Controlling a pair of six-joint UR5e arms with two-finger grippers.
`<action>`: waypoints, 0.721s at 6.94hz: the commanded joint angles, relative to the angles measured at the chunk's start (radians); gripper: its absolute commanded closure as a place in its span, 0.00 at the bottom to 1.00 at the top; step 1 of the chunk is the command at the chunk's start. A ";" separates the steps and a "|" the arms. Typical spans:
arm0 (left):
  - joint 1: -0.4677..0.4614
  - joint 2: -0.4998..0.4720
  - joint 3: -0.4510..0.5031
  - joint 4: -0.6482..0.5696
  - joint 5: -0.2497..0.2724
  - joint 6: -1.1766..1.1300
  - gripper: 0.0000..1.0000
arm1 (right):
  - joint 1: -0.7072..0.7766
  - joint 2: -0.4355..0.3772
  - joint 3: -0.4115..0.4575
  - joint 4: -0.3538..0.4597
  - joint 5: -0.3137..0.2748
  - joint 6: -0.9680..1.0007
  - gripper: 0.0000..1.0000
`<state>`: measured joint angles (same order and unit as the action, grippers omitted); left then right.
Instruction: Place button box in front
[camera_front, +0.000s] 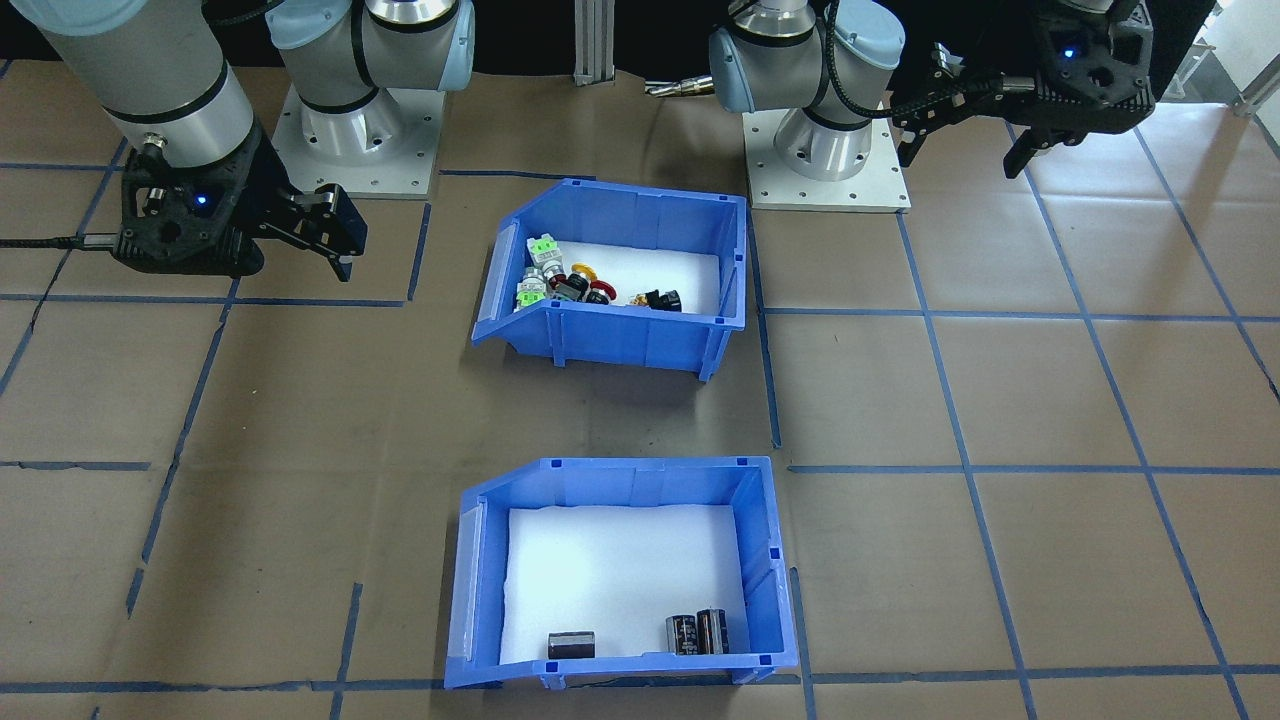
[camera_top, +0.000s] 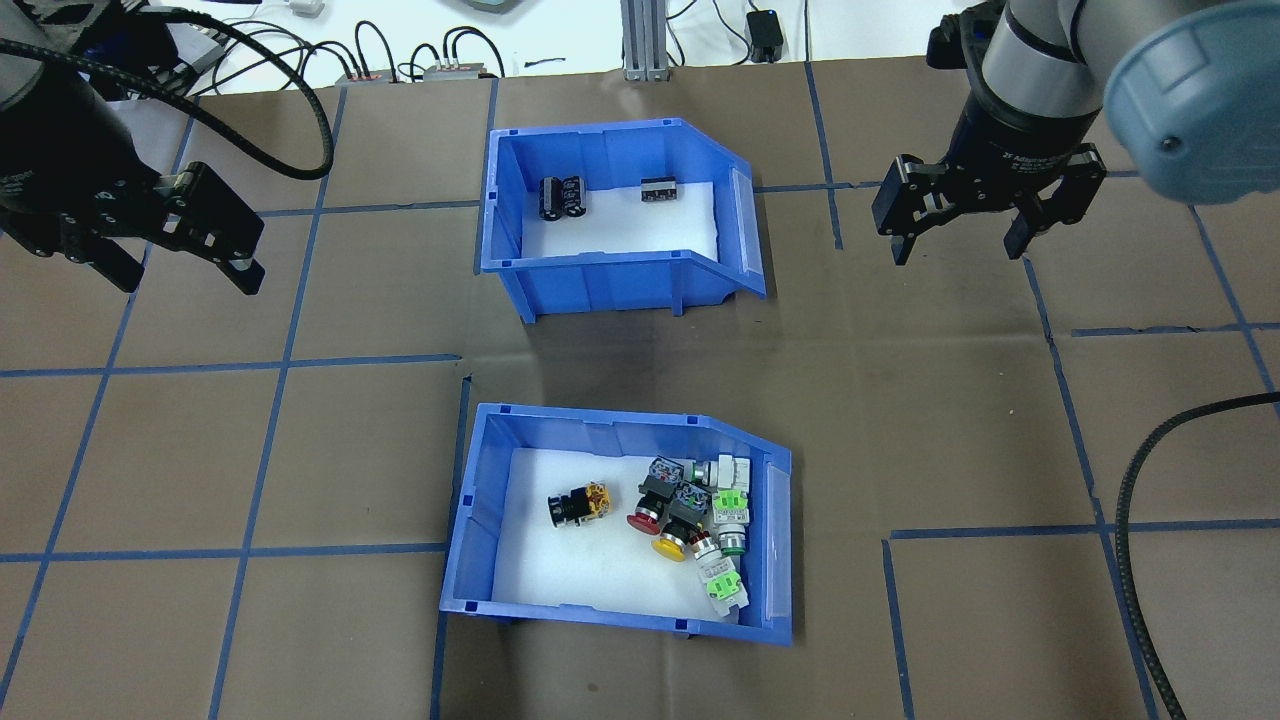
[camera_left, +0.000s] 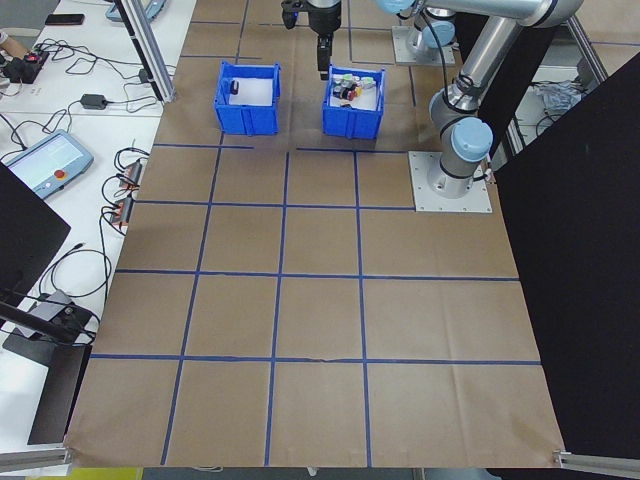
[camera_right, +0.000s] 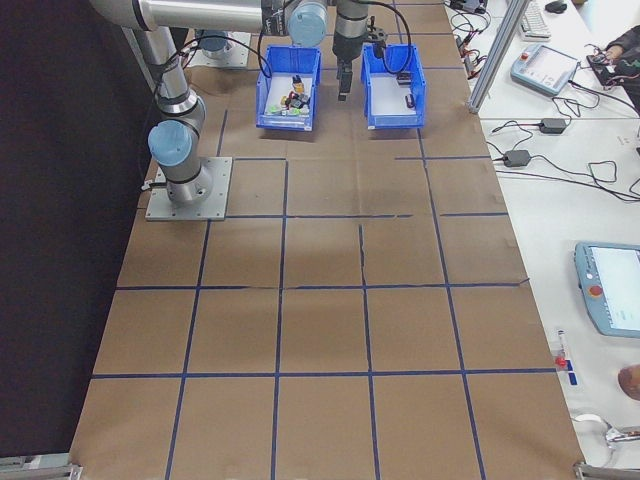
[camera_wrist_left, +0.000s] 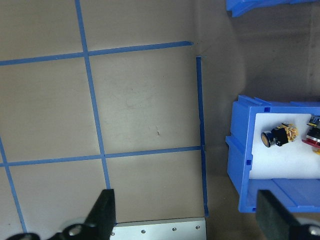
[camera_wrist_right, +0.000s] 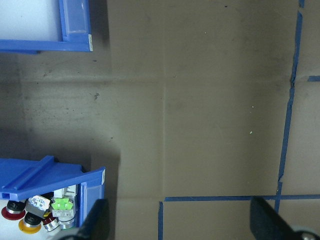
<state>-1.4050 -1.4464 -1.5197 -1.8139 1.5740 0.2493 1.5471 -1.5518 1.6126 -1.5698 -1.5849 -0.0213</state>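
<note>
Surface: brown paper-covered table (camera_top: 900, 400) marked into squares by blue tape lines (camera_top: 290, 360); cables and devices lie along a white bench past its far edge in the overhead view
Button box: blue bin (camera_top: 620, 530) near the robot's base side of the table, between the two arm mounts in the front-facing view (camera_front: 620, 270); it rests flat on the paper, nothing touching it
Contents: green, red, yellow, black and silver push-buttons (camera_top: 695, 520) bunched toward the sloped-cut end on the white foam; one black and gold button (camera_top: 578, 504) lies apart
Second bin: matching blue bin (camera_top: 610, 220) farther from the robot, holding a few black cylinders (camera_top: 562, 196)
Left gripper: (camera_top: 185, 268) fingers spread wide, holding nothing; hovers above the paper, well apart from both bins
Right gripper: (camera_top: 960, 250) fingers spread wide, empty; hangs above the paper beside the second bin's sloped end
</note>
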 joint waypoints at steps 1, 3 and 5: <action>0.000 0.006 -0.005 0.002 0.001 0.001 0.00 | -0.019 -0.016 0.007 -0.006 0.002 0.001 0.00; 0.000 -0.003 -0.008 0.004 -0.011 0.010 0.00 | -0.010 -0.020 0.006 -0.006 0.003 0.003 0.00; -0.009 0.001 -0.023 0.005 -0.012 0.004 0.01 | -0.010 -0.021 0.003 -0.004 0.003 -0.002 0.00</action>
<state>-1.4082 -1.4479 -1.5338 -1.8093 1.5625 0.2547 1.5365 -1.5717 1.6175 -1.5743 -1.5817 -0.0203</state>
